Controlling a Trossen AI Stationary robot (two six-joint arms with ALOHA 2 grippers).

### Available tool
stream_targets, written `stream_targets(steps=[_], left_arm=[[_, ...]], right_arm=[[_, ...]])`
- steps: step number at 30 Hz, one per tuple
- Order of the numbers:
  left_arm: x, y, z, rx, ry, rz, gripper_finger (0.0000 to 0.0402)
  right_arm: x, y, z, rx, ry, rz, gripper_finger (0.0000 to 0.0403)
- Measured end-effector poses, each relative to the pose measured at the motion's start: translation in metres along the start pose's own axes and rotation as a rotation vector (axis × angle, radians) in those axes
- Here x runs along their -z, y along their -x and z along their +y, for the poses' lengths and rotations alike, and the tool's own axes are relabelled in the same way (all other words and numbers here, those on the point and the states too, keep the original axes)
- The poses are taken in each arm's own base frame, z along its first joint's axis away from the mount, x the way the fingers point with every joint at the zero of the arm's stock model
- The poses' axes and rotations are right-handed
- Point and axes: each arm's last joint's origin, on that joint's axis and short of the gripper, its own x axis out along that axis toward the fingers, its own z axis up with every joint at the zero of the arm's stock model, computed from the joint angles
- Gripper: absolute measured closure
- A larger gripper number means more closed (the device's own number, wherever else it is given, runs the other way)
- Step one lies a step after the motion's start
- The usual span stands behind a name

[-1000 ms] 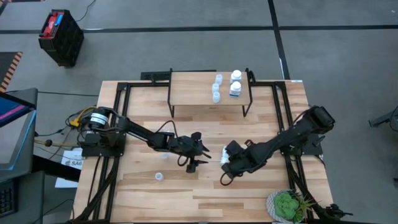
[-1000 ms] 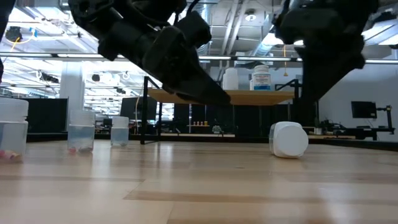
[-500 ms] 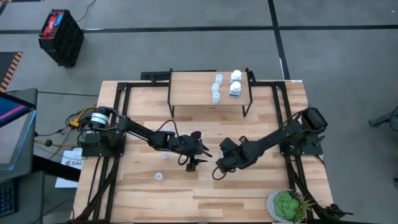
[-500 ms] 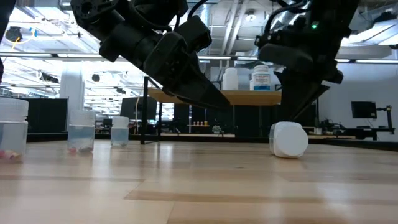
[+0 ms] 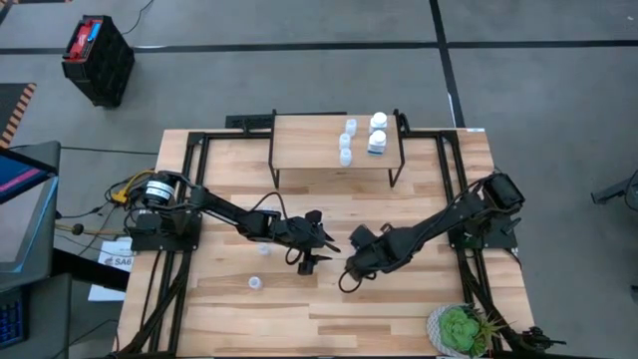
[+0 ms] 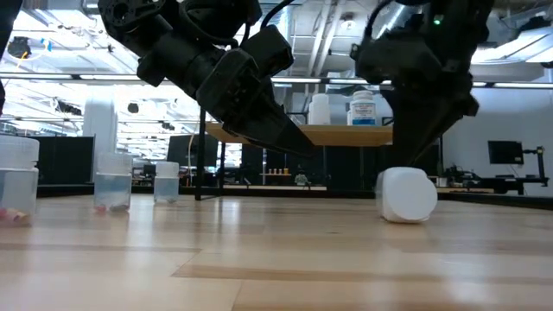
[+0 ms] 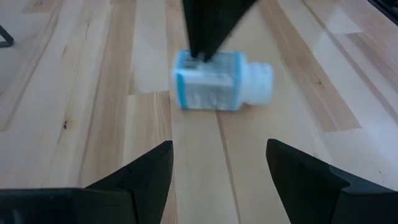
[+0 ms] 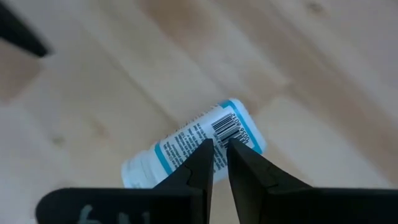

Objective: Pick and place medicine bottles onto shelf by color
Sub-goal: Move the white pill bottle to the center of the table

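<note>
Lying sideways, white bottle [image 7: 217, 81] under right fingers [image 8: 214, 158] nearly clenched; left fingers [image 7: 217, 168] released.

I see the wooden table [image 5: 419, 189] carrying the shelf [image 5: 309, 148] at its far edge, two white bottles [image 5: 378, 133] and pale-blue bottles [image 5: 347, 141] on it. One white bottle [image 7: 217, 81] lies sideways mid-table; a pale-blue bottle [image 5: 255, 283] stands nearer; a potted plant [image 5: 461, 329] occupies a corner.

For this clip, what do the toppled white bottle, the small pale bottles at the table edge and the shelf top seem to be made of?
The toppled white bottle: opaque white plastic, probably, with a smooth cap and a printed paper label showing a barcode. The small pale bottles: clear or translucent, plastic or glass, since the background shows through them. The shelf top: light wood with visible grain and a matte look, on thin black legs, likely metal.
</note>
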Motion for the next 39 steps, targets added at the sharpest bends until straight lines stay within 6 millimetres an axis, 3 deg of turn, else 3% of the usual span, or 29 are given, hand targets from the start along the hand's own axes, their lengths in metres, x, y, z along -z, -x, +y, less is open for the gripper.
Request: stream_targets(steps=[7,13,18,24,33,39], left_arm=[[0.000,0.000,0.000,0.000,0.000,0.000,0.0156],[0.001,0.000,-0.008,0.017,0.012,0.009,0.0156],[0.003,0.001,-0.013,-0.086,-0.002,0.029,0.0156],[0.002,0.001,-0.019,-0.093,-0.007,0.016,0.0156],[0.002,0.001,-0.027,-0.076,-0.001,0.012,0.0156],[0.002,0.001,-0.027,-0.078,0.004,0.009,0.0156]], right_arm=[[-0.009,0.007,0.013,-0.164,0.043,-0.074,0.0331],[-0.010,0.014,0.006,-0.147,0.042,-0.024,0.0331],[0.003,0.015,0.003,-0.105,0.011,0.061,0.0331],[0.012,0.017,-0.003,-0.014,-0.070,0.081,0.0331],[0.018,-0.008,0.004,0.022,-0.069,0.105,0.0333],[0.014,-0.015,0.017,-0.076,-0.060,0.063,0.0333]])
